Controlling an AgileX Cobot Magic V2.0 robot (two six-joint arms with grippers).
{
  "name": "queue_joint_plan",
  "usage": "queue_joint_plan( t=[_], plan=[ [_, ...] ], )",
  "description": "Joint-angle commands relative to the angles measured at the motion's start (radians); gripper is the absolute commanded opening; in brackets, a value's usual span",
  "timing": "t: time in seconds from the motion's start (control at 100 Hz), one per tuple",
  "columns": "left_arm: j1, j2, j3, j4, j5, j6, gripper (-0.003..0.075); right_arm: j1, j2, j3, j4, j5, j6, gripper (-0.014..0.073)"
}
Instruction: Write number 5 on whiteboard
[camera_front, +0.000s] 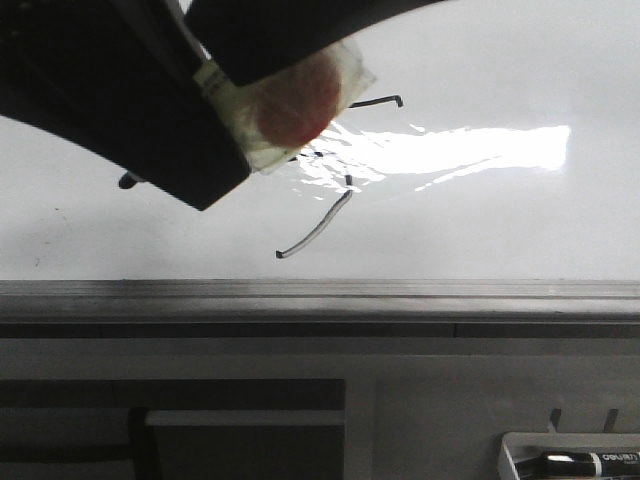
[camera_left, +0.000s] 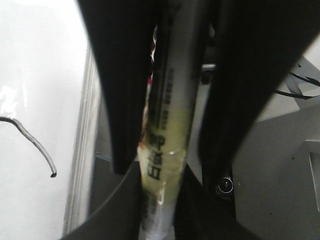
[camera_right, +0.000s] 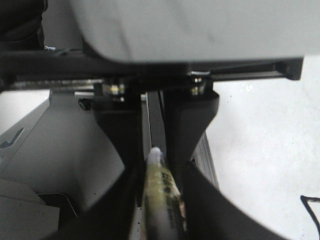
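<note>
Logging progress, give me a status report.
Left gripper shut on marker. Right gripper at the same marker. Number 5 drawn; arm hides part.

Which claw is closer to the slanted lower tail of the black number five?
Left. The left claw, gripping a marker, hangs beside the slanted black tail; the right claw is farther, by the top bar.

Number 5 (camera_front: 330, 200) in thin black marker on the whiteboard (camera_front: 520, 220).
The glossy white board fills the upper front view, a grey metal strip along its near edge and glare at its middle. The 5 shows a short top bar and a slanted lower tail; its middle is partly hidden.
</note>
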Motion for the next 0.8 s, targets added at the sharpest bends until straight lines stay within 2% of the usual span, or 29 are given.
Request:
queue_joint_plan(
  t=[0.0,0.09,0.19,0.31,0.37,0.38,0.39,0.4,0.49,0.66,0.79],
  plan=[
    [-0.002,-0.017,-0.029,-0.038,-0.058,-0.029,-0.0020,0.000,-0.028,-0.028,0.042,-0.078,-0.006,0.0376],
    [0.002,-0.017,-0.029,-0.038,-0.058,-0.069,-0.0020,-0.002,-0.058,-0.028,0.044,-0.148,-0.006,0.0500],
    [0.038,-0.017,-0.029,-0.040,-0.060,-0.123,-0.0020,-0.003,-0.099,-0.028,0.060,-0.223,-0.006,0.0491],
    [0.102,-0.017,-0.018,-0.061,-0.093,-0.212,-0.0020,-0.026,-0.151,-0.028,0.111,-0.264,-0.004,0.0366],
    [0.131,-0.017,-0.001,-0.084,-0.127,-0.262,-0.0020,-0.051,-0.179,-0.026,0.143,-0.260,-0.004,0.0224],
    [0.138,-0.017,0.001,-0.085,-0.135,-0.276,-0.0020,-0.054,-0.182,-0.026,0.147,-0.261,-0.004,0.0224],
    [0.141,-0.017,0.006,-0.089,-0.140,-0.283,-0.0020,-0.061,-0.187,-0.026,0.153,-0.254,-0.004,0.0174],
    [0.146,-0.017,0.008,-0.090,-0.146,-0.298,-0.0020,-0.064,-0.190,-0.026,0.153,-0.251,-0.004,0.0174],
    [0.165,-0.017,0.047,-0.092,-0.249,-0.411,-0.0021,-0.106,-0.220,-0.026,0.162,-0.202,-0.004,-0.0068],
    [0.165,-0.017,0.119,-0.090,-0.546,-0.624,-0.0021,-0.159,-0.271,-0.002,0.171,-0.179,0.009,-0.0060],
    [0.165,-0.013,0.133,-0.090,-0.670,-0.689,-0.0021,-0.185,-0.307,0.045,0.201,-0.177,0.010,-0.0060]
  ],
)
